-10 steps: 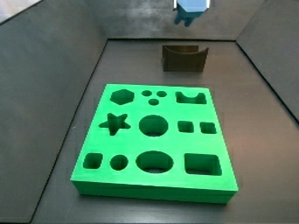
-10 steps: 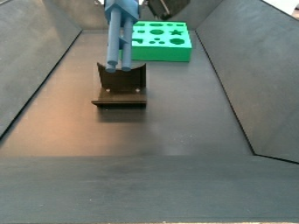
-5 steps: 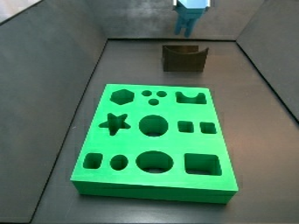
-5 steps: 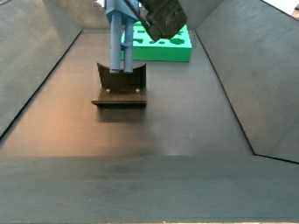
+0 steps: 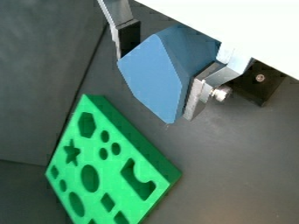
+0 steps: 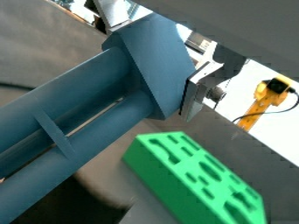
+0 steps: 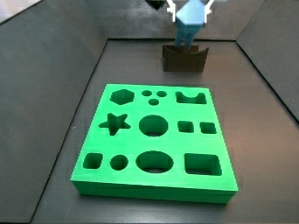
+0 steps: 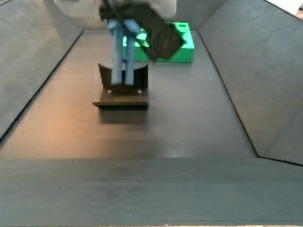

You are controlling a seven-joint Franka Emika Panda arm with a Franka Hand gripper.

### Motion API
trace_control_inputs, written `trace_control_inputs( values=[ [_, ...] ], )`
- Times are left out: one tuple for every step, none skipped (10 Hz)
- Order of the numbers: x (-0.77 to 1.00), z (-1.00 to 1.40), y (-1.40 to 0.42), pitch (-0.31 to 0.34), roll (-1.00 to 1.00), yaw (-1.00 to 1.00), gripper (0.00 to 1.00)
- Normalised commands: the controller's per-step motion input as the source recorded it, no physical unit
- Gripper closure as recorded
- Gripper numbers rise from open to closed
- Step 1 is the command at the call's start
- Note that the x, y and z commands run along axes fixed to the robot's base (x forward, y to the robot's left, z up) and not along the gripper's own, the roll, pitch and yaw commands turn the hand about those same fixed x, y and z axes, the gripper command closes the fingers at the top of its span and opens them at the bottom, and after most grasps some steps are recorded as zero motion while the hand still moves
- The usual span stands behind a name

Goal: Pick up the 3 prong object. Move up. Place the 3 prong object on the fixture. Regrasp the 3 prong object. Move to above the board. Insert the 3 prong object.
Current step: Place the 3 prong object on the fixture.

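Two fingers gripping 3 prong object above fixture, board nearby

This is looking like a robotics lab test cell rather than a home or shop. Bare dark grey panels are walling in a matte dark floor. A bright green slab with shaped cut-outs, the board, is lying there like a benchmark piece. A small dark brown notched block, the fixture, is standing at the far end. The gripper is hanging above it, clamping the pale grey-blue 3 prong object. A yellow cable fitting is showing outside the enclosure.
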Motion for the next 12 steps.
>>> trace_control_inputs(
  values=[
    [0.10,-1.00,0.02,-0.094,-0.06,0.00,1.00],
    [0.10,-1.00,0.01,-0.085,-0.06,0.01,1.00],
    [0.10,-0.88,0.01,-0.069,-0.05,0.02,1.00],
    [0.09,-0.69,0.01,-0.048,-0.05,0.03,1.00],
    [0.07,-0.50,0.01,-0.030,-0.06,0.04,1.00],
    [0.05,-0.42,0.03,-0.033,-0.05,0.03,1.00],
    [0.04,-0.37,0.06,-0.042,-0.04,0.02,1.00],
    [0.04,-0.36,0.07,-0.041,-0.04,0.02,1.00],
    [0.04,-0.36,0.07,-0.039,-0.04,0.02,1.00],
    [0.04,-0.36,0.07,-0.039,-0.04,0.02,1.00],
    [0.04,-0.36,0.07,-0.039,-0.04,0.02,1.00],
    [0.00,0.00,0.00,0.000,0.00,0.00,0.00]
  ],
)
